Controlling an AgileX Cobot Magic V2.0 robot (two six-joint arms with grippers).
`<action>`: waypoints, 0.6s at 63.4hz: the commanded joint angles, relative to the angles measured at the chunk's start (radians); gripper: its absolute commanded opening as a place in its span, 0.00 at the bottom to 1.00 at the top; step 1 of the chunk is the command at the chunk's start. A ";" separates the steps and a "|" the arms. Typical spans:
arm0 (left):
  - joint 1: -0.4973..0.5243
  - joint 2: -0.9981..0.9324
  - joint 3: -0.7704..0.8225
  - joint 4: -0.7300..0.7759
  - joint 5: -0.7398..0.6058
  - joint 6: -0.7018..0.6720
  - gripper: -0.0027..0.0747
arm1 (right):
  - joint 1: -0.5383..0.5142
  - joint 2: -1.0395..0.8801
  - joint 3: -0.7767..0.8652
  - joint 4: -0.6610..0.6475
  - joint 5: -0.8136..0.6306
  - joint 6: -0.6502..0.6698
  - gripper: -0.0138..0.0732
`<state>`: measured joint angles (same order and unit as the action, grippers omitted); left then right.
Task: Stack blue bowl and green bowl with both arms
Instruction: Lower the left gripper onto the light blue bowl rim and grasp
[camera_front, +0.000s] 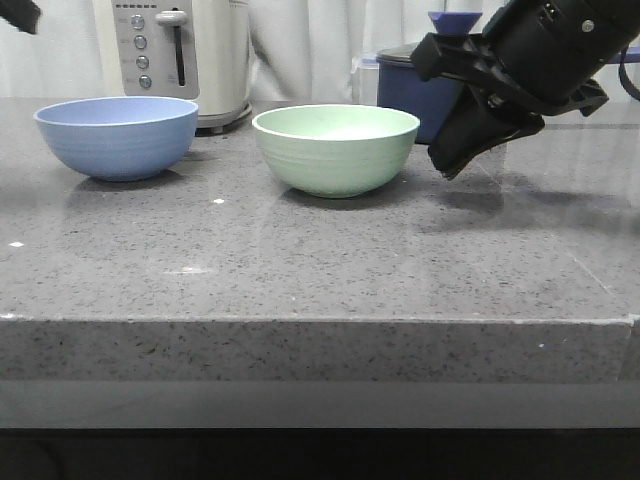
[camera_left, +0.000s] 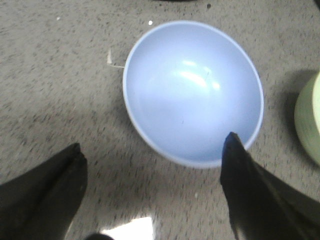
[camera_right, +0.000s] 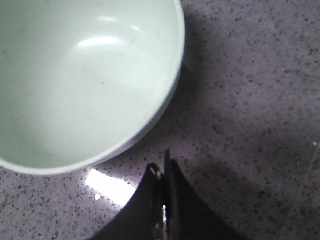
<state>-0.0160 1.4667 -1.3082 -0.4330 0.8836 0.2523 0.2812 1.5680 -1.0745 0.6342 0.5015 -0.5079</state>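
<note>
The blue bowl (camera_front: 117, 136) sits upright on the grey counter at the left. The green bowl (camera_front: 335, 148) sits upright near the middle. My right gripper (camera_front: 452, 170) hangs just right of the green bowl, a little above the counter, its jaws pressed together and empty. In the right wrist view the gripper (camera_right: 161, 167) points at bare counter beside the green bowl (camera_right: 80, 80). My left gripper (camera_left: 152, 145) is open above the counter, and one fingertip (camera_left: 232, 142) overlaps the rim of the blue bowl (camera_left: 192, 92). Only a corner of the left arm (camera_front: 20, 14) shows in the front view.
A white toaster (camera_front: 180, 55) stands behind the blue bowl. A dark navy saucepan (camera_front: 415, 90) stands behind the green bowl, partly hidden by my right arm. The counter's front edge (camera_front: 320, 320) runs across the front view. The green bowl's edge (camera_left: 309, 125) shows in the left wrist view.
</note>
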 joint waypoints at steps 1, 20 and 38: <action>0.012 0.049 -0.089 -0.065 -0.016 0.015 0.74 | 0.000 -0.038 -0.027 0.023 -0.042 -0.009 0.09; 0.012 0.215 -0.190 -0.078 -0.021 0.013 0.74 | 0.000 -0.038 -0.027 0.023 -0.042 -0.009 0.09; 0.008 0.271 -0.196 -0.079 -0.064 0.013 0.60 | 0.000 -0.038 -0.027 0.023 -0.042 -0.009 0.09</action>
<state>-0.0043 1.7830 -1.4692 -0.4743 0.8606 0.2630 0.2812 1.5680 -1.0745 0.6342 0.5015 -0.5079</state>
